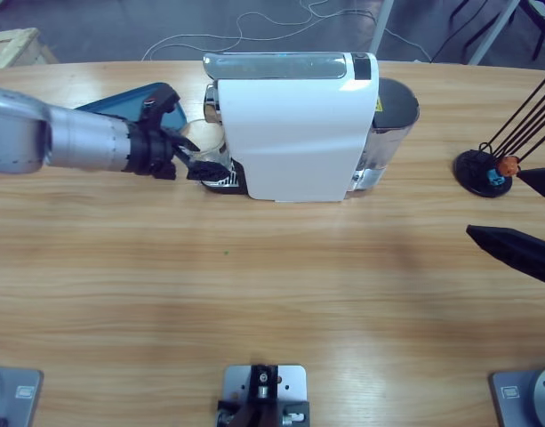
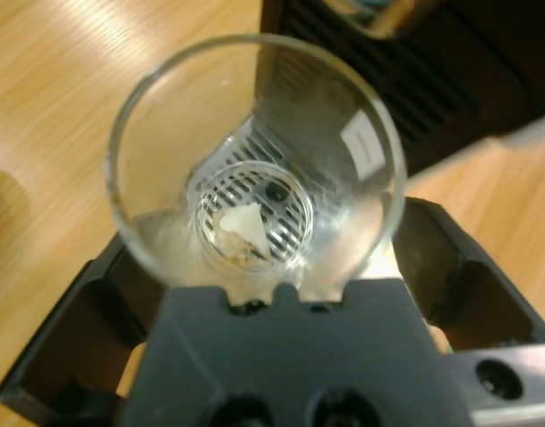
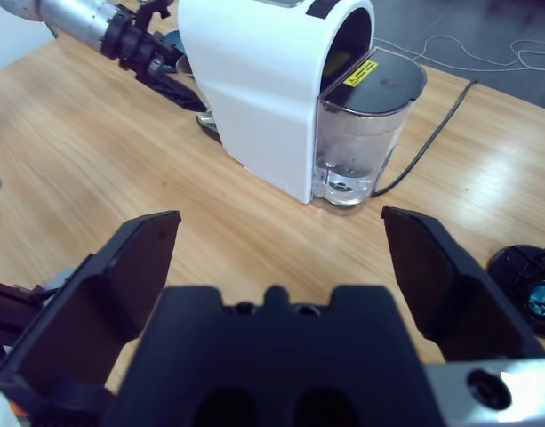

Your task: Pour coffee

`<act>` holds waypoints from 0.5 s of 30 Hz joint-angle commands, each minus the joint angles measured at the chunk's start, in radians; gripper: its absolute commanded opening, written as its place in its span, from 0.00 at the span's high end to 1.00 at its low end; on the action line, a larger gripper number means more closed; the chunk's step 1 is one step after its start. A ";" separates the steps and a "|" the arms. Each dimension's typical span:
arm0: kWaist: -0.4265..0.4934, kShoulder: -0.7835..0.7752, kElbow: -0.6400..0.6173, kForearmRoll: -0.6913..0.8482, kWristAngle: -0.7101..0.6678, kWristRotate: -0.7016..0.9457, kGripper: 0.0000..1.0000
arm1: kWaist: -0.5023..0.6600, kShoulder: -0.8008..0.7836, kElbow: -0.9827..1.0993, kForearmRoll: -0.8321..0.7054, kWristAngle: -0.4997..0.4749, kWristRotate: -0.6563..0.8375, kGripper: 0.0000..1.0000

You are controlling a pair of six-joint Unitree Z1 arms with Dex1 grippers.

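1. Around a clear glass cup (image 2: pixel 257 165), the left gripper (image 1: pixel 204 165) has its two black jaws spread wide open on either side of the cup's lower wall, as the left wrist view shows from above the rim.
2. Looking down into the cup, that view shows a small pale scrap on the cup's bottom and the slotted drip grille (image 2: pixel 251 216) through the glass, so the cup is over the grille; whether it touches the grille cannot be told.
3. Reaching in from the left edge of the high view, the left arm (image 1: pixel 54 140) lies low across the table, with its gripper at the front of the white coffee machine (image 1: pixel 294 129), under the machine's overhanging head.
4. Behind the left gripper, just beside the machine's front, lies a blue tray-like object (image 1: pixel 134 100).
5. At the machine's rear sits a clear water tank (image 3: pixel 356 133) with a dark lid and a yellow label, and a black cable runs away from it across the wooden table (image 1: pixel 272 285).
6. The right gripper (image 3: pixel 281 258) hangs released, jaws spread wide and holding nothing, well apart from the machine at the table's right side.
7. Near it stands a black round stand (image 1: pixel 482 171) with thin black rods and small orange and blue pieces.
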 commanded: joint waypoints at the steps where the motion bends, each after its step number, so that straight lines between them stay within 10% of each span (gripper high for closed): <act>1: 0.011 -0.119 0.104 0.011 -0.004 0.020 0.02 | 0.007 -0.011 0.041 0.001 -0.013 0.004 0.00; 15: 0.070 -0.138 0.207 0.033 0.136 0.008 0.02 | 0.007 -0.011 0.042 0.000 -0.011 0.004 0.00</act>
